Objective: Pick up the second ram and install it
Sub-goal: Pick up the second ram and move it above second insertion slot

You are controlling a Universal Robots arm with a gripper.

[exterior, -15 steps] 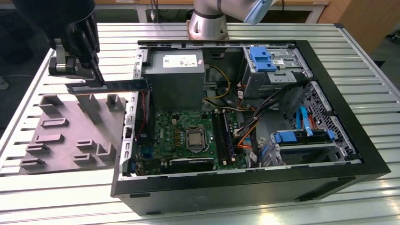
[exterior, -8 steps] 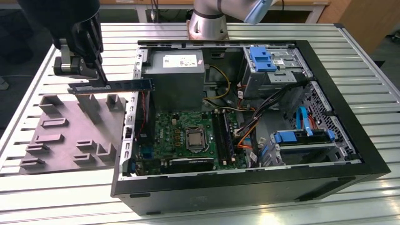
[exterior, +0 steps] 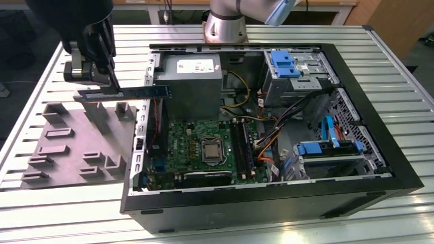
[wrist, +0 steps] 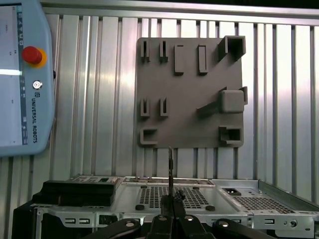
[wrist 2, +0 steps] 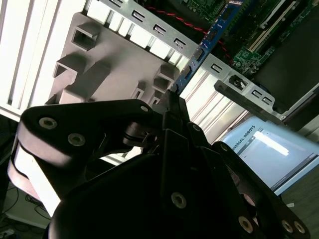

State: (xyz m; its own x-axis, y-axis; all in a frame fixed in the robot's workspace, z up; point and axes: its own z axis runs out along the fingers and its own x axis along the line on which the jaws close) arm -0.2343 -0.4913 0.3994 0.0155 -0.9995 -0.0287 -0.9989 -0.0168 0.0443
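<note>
We are gripping the second ram (exterior: 144, 92) near its middle between the claw (exterior: 107, 90) fingers. Its long axis is extending level from the claw toward the computer case (exterior: 271, 197), with the motherboard (exterior: 193, 137) lying beyond and below.

Arm (exterior: 227, 23), exterior view: a cylindrical segment in brushed silver-grey metal, with a pale blue cap (exterior: 280, 11) on the adjoining joint. Gripper (exterior: 107, 86): matt black housing, broad above and narrowing to black linked fingers (exterior: 103, 71). Second wrist view: the finger links (wrist 2: 84, 124) are flat black bars with rounded ends, joined by round silver-grey pin heads (wrist 2: 47, 122). A recessed screw (wrist 2: 178, 200) sits in the black housing. First wrist view: pale round pins (wrist: 130, 225) mark the link pivots on the black bars.
</note>
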